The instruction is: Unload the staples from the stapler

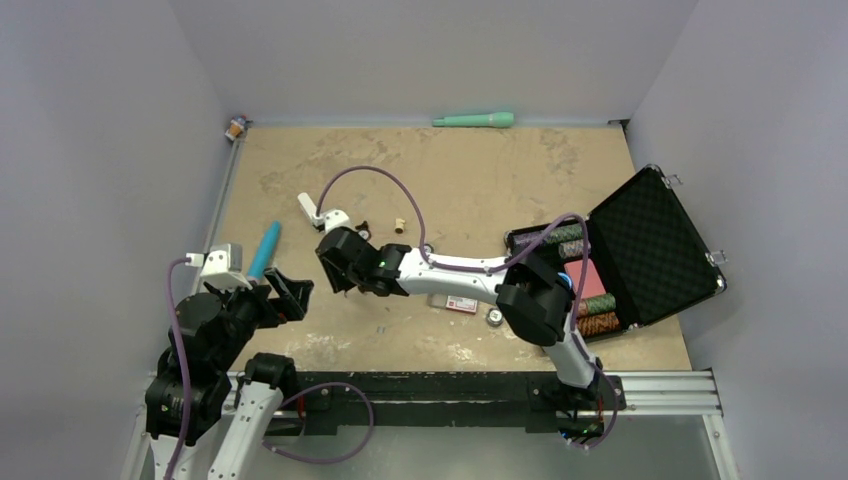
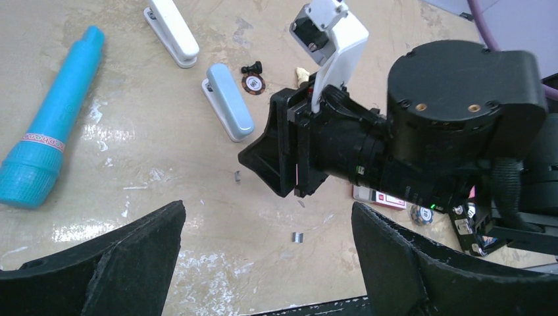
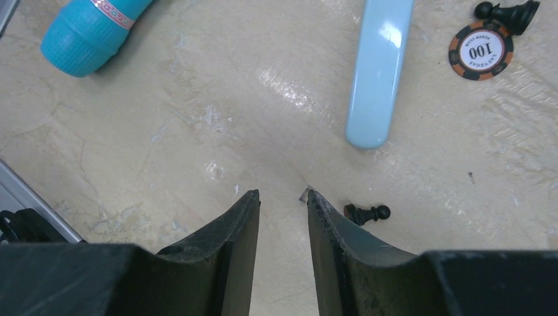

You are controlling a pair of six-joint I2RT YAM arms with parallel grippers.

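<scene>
Two closed staplers lie on the tan table. A white stapler and a light blue stapler lie end to end. The white stapler also shows from above, and the blue stapler in the right wrist view. Tiny silvery staples lie loose on the table: one strip, one bit. Another bit lies at my right gripper's fingertip. My right gripper hovers low near the blue stapler with a narrow gap between its jaws and nothing in it. My left gripper is wide open and empty, facing it.
A bright blue marker lies left of the staplers. A poker chip and black pawns lie near the blue stapler. A small red-and-white box sits under the right arm. An open black case stands right, and a teal pen lies at the back.
</scene>
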